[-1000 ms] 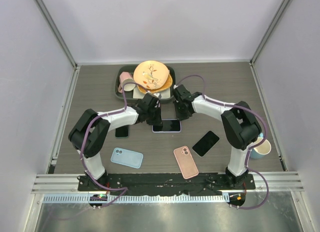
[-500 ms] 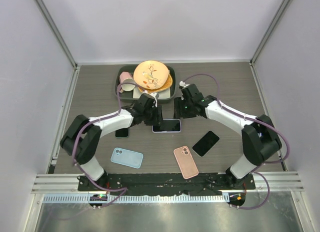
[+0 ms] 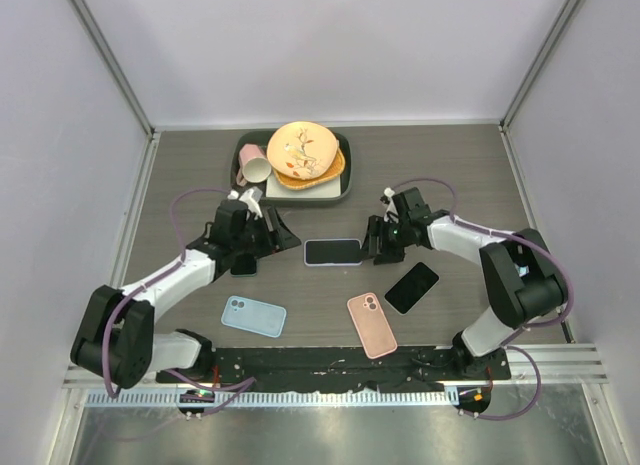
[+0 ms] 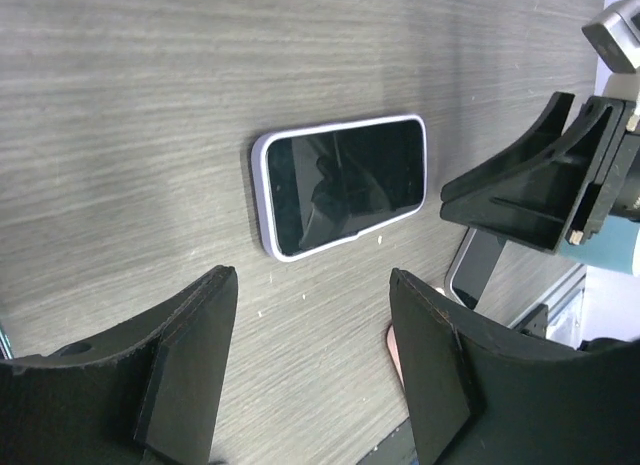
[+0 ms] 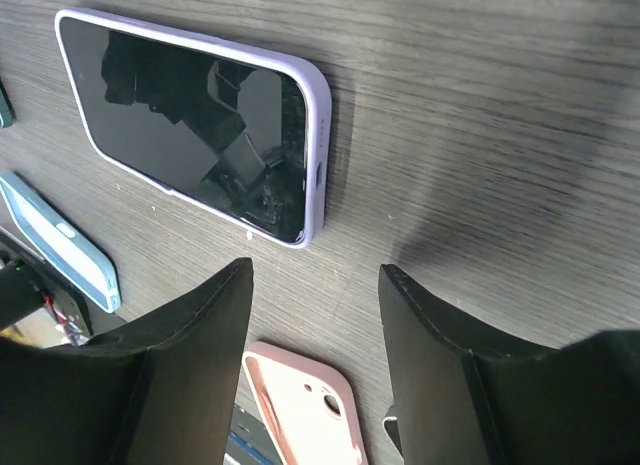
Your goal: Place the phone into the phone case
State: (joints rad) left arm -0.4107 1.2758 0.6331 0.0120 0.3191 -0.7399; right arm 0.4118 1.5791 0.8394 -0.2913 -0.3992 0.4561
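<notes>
Running from wall to wall, a grey wood-grain tabletop [image 3: 450,175] lies inside a booth of pale walls [image 3: 330,45] with metal posts at the corners. At the top centre of the overhead view a dark tray [image 3: 345,185] holds stacked plates [image 3: 302,150] and a pink cup [image 3: 252,165] lying on its side. Toward the bottom lie a blue case [image 3: 253,316], a pink case [image 3: 371,324] and a bare black phone [image 3: 412,287].

The phone [image 3: 333,252] lies flat and screen-up at the centre, with a lilac case [image 5: 316,105] already around its edge. The left jaws stand open to its left and the right jaws open just to its right. Neither pair touches it or holds anything.
</notes>
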